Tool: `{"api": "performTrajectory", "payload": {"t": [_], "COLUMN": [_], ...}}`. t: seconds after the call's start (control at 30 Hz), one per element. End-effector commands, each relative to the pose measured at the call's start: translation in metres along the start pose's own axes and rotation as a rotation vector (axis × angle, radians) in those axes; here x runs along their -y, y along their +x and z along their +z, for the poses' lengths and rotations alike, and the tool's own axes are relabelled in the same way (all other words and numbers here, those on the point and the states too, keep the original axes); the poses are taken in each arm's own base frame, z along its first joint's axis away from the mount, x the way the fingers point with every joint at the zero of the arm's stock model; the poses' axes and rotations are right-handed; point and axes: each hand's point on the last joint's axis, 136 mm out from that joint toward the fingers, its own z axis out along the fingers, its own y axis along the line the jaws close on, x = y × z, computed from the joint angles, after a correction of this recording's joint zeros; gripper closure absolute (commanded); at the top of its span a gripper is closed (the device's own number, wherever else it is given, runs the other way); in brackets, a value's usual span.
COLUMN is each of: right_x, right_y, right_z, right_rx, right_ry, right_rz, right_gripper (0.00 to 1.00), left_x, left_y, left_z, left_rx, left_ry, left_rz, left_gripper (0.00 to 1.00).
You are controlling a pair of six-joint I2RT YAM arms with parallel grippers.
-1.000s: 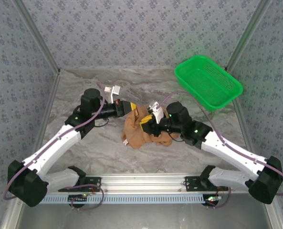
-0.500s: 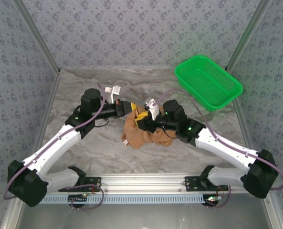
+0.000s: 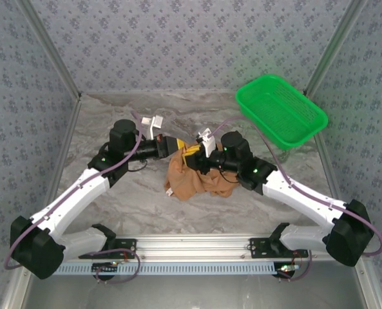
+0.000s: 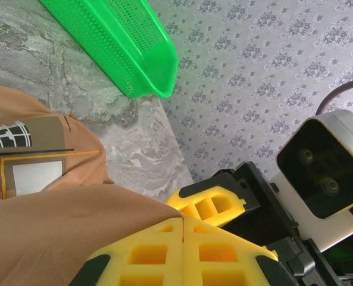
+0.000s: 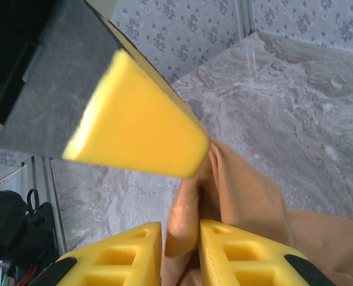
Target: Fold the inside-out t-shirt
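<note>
- The marbled grey surface (image 3: pixel 133 122) fills the middle of the top view, with patterned walls around it.
- A green mesh basket (image 3: pixel 281 111) sits at the upper right of the top view, well apart from the cloth. In the left wrist view it runs across the upper left (image 4: pixel 122 42).
- The inside-out t-shirt (image 3: pixel 191 183) lies bunched in a wrinkled orange-tan heap at the centre of the surface, between the two arms. Its upper edge is drawn up to where the two grippers meet. It fills the lower left of the left wrist view (image 4: pixel 45 232) and the lower right of the right wrist view (image 5: pixel 247 190).
- The left gripper (image 3: pixel 178 147) reaches in from the left at the top edge of the heap. In its own view (image 4: pixel 182 223) the yellow pads are pressed flush together with the cloth lying against them. Whether a fold is pinched there cannot be told.
- The right gripper (image 3: pixel 194 158) comes in from the right, just beside the left one. In its own view (image 5: pixel 181 229) the yellow pads are still open around an upright fold of the shirt.
- A squarish printed patch (image 4: pixel 36 176) with a white rectangle shows on the cloth at the left of the left wrist view.
</note>
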Motion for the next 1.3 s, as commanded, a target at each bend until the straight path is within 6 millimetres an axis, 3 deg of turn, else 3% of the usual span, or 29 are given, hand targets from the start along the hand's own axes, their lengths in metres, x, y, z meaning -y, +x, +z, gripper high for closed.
{"api": "performTrajectory", "payload": {"t": [0.0,0.13,0.27,0.4,0.57,0.73,0.9,0.97,1.17,1.27], "right_x": [-0.007,-0.004,-0.001,-0.002,0.001,0.009,0.012,0.013,0.015,0.014], "right_y": [-0.025,-0.023,-0.017,-0.023,-0.046,-0.062,-0.075,-0.077,-0.077,-0.078], "right_z": [-0.002,-0.004,-0.009,-0.019,-0.023,-0.019,-0.018,-0.018,-0.019,-0.022], "right_rx": [0.067,0.053,0.032,0.05,0.124,0.164,0.196,0.202,0.214,0.221], "right_ry": [-0.024,-0.011,0.005,-0.029,-0.052,-0.025,-0.022,-0.018,-0.015,-0.02], "right_rz": [-0.004,0.026,0.038,0.109,0.265,0.366,0.429,0.45,0.489,0.491], "right_gripper": [0.81,1.0,1.0,1.0,1.0,1.0,1.0,1.0,1.0,1.0], "left_x": [0.017,0.016,0.013,-0.004,-0.025,-0.024,-0.035,-0.036,-0.034,-0.038], "left_y": [-0.004,-0.004,-0.006,-0.016,-0.024,-0.004,0.03,0.033,0.022,0.013], "left_z": [-0.002,-0.002,-0.003,-0.009,-0.029,-0.043,-0.027,-0.017,0.01,0.017], "left_rx": [0.003,0.006,0.016,0.079,0.161,0.171,0.093,0.072,0.095,0.139], "left_ry": [0.047,0.039,0.022,-0.07,-0.237,-0.221,-0.281,-0.301,-0.331,-0.345], "left_rz": [0.056,0.06,0.068,0.091,0.226,0.309,0.407,0.445,0.505,0.521], "left_gripper": [1.0,1.0,1.0,1.0,0.68,0.46,0.42,0.42,0.41,0.48]}}
